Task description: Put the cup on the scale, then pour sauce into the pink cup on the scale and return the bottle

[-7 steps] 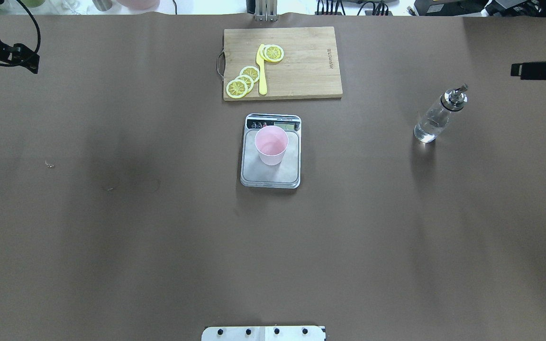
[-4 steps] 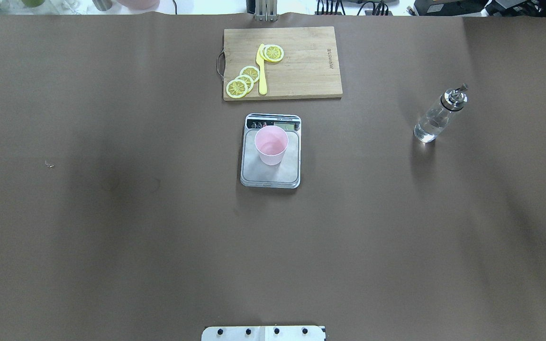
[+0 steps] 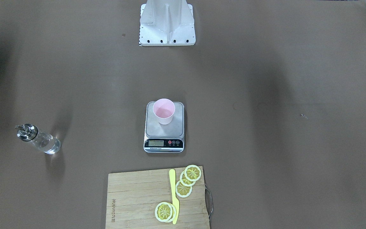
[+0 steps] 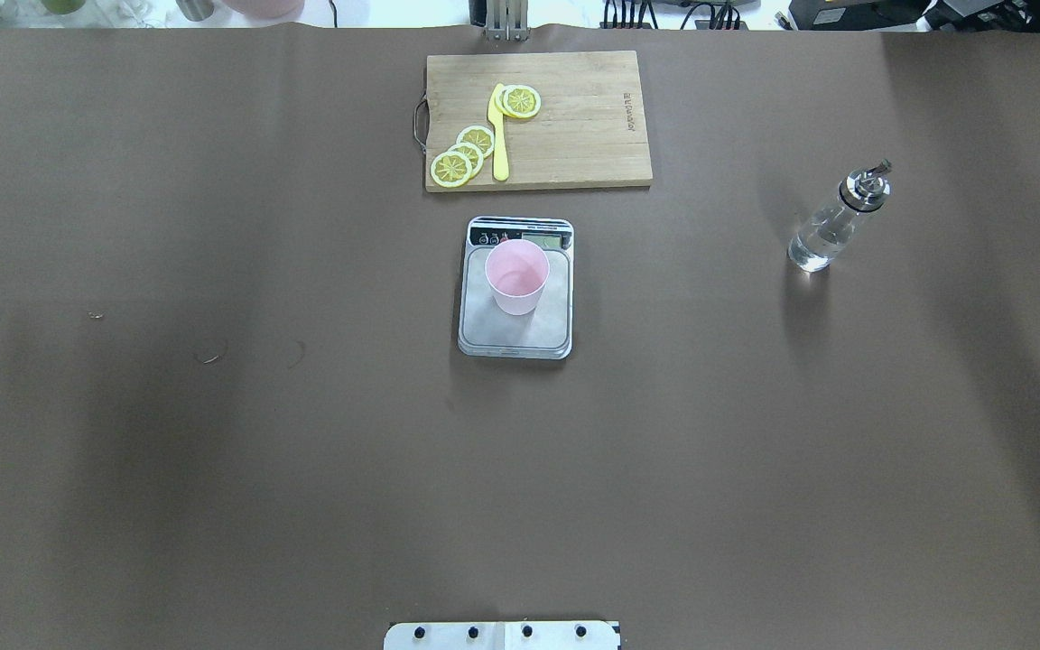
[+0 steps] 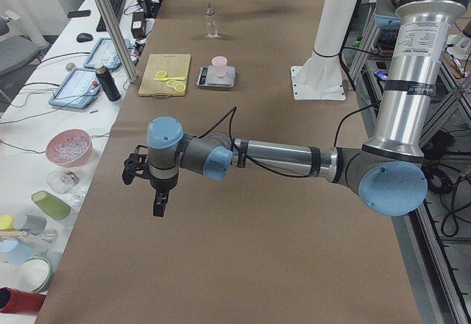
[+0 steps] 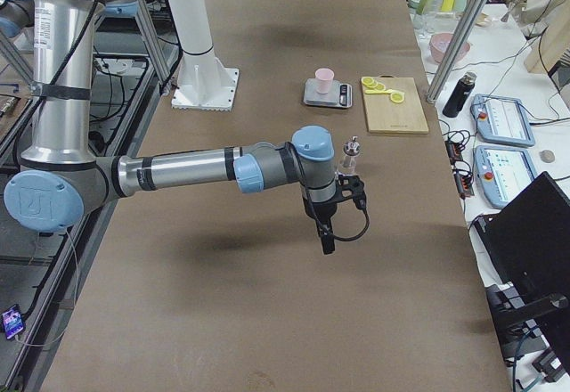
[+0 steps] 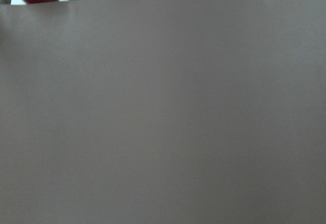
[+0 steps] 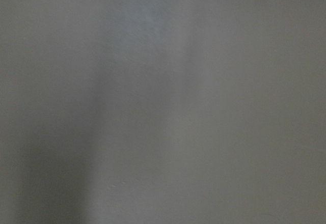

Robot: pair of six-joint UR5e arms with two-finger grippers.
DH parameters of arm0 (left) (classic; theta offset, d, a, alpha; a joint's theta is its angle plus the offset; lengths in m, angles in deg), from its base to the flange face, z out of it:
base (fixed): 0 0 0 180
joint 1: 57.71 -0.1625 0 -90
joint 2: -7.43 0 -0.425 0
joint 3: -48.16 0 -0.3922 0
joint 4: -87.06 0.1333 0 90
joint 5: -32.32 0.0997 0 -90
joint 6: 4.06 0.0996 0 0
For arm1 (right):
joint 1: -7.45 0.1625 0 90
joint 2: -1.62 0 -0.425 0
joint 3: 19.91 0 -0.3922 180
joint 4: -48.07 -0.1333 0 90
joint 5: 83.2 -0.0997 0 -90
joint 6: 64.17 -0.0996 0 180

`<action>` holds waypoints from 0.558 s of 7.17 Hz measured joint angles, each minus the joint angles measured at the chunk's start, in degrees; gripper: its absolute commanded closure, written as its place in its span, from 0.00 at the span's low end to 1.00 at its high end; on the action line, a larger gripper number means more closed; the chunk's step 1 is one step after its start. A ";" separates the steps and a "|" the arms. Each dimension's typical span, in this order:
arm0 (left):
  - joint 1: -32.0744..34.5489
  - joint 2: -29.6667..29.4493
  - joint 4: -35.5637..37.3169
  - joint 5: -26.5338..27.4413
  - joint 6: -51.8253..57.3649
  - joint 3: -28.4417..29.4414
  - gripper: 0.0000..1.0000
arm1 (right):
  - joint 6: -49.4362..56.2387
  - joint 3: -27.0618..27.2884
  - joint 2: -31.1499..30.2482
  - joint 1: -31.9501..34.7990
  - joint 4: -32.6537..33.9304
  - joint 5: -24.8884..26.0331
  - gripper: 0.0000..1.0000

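Cup (image 4: pixel 517 275) upright on the scale (image 4: pixel 513 336), about the middle, inside the platform edges; bottle (image 4: pixel 831 224) upright on the tabletop (image 4: pixel 213 451), well off to the robot's right, spout cap on, clear sauce (image 4: pixel 811 253) in its lower part; can't tell if anything is in the cup, display unreadable. Both arms parked wide, outside the overhead view; left end effector (image 5: pixel 159 205) and right end effector (image 6: pixel 327 240) hang over bare tabletop, nothing visibly in either; fingers apart or together, cannot tell, as only the side views show them. My read: cup placement is done, so bottle pickup and pour is the step in hand, unless the pour is already over; right arm is the nearer one. Doing it well: grip the glass body mid-height, not the shiny cap; glass is slick, so clamp square and lift straight; carry it upright and get the spout over the cup's mouth before tilting; tilt slowly; cup looks light, so don't nudge it or rest the spout on it; set the bottle down upright before letting go.
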 measured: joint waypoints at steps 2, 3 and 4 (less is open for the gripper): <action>0.12 -1.97 7.94 -0.91 0.72 -0.53 0.01 | 1.08 -3.02 8.00 0.26 16.83 -2.48 0.00; 0.24 -3.05 13.22 -2.49 1.54 -1.56 0.01 | 1.31 -3.46 9.94 1.23 22.40 -5.38 0.00; 0.36 -2.34 16.29 -3.13 3.82 -2.96 0.01 | 1.42 -3.50 10.13 2.26 24.53 -7.72 0.00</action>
